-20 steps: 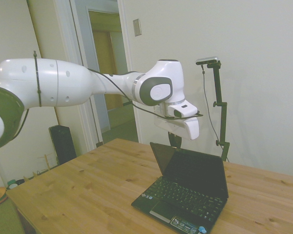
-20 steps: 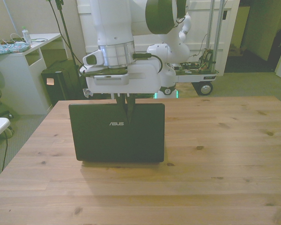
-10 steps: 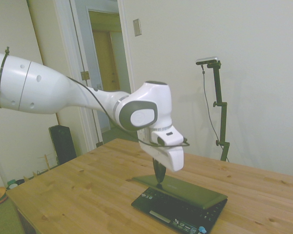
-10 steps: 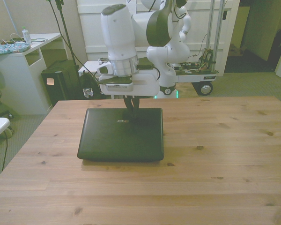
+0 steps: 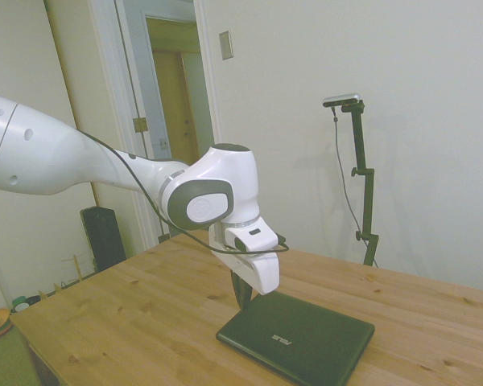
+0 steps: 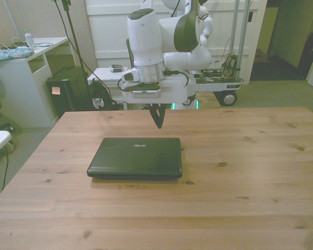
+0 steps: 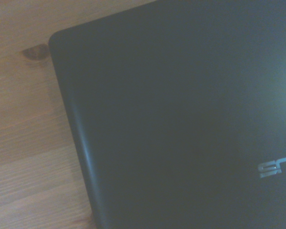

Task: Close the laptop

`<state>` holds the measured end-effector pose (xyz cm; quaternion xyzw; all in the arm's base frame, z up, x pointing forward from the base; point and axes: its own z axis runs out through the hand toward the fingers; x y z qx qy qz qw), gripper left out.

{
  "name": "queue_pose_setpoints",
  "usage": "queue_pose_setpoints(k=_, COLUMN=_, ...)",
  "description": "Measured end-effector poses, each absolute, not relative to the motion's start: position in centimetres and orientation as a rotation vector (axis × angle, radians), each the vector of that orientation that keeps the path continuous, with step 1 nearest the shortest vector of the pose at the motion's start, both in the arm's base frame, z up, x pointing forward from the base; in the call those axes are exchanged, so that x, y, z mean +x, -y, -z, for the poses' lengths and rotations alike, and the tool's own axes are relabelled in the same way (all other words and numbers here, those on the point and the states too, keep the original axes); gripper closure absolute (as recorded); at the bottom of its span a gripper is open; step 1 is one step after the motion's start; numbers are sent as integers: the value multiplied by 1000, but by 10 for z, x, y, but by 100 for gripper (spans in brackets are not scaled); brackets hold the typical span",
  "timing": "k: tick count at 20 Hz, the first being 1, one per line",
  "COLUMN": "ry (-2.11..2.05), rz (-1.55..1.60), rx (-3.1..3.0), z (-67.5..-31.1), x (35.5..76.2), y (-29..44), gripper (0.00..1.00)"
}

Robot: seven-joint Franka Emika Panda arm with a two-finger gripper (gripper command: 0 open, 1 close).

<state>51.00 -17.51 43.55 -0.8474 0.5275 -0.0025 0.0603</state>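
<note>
The laptop (image 5: 298, 339) (image 6: 135, 156) is a small black netbook lying flat on the wooden table (image 6: 240, 177) with its lid fully down and the silver logo facing up. My gripper (image 5: 241, 299) (image 6: 158, 122) hangs just above the lid's far edge, a short gap away from it, fingers pressed together into one dark point with nothing held. The wrist view shows one rounded corner of the black lid (image 7: 171, 114) and part of the silver logo (image 7: 276, 168) over bare wood.
A white desk (image 6: 26, 57) and a black box (image 6: 68, 88) stand beyond the table on the front view's left. A wheeled cart (image 6: 219, 78) sits behind the arm. An open doorway (image 5: 173, 121) shows in the side view.
The lid went from upright to flat as my gripper pushed it down. Now the laptop is shut and the gripper has moved down and drawn back from the lid.
</note>
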Motion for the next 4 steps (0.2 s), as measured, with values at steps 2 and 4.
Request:
queue_pose_setpoints(k=2, ry=-1541, rz=31, rx=-2584, z=-447, x=512, y=156, gripper=100)
queue_pose_setpoints(k=4, ry=-1439, rz=81, rx=-2620, z=-480, x=511, y=119, gripper=0)
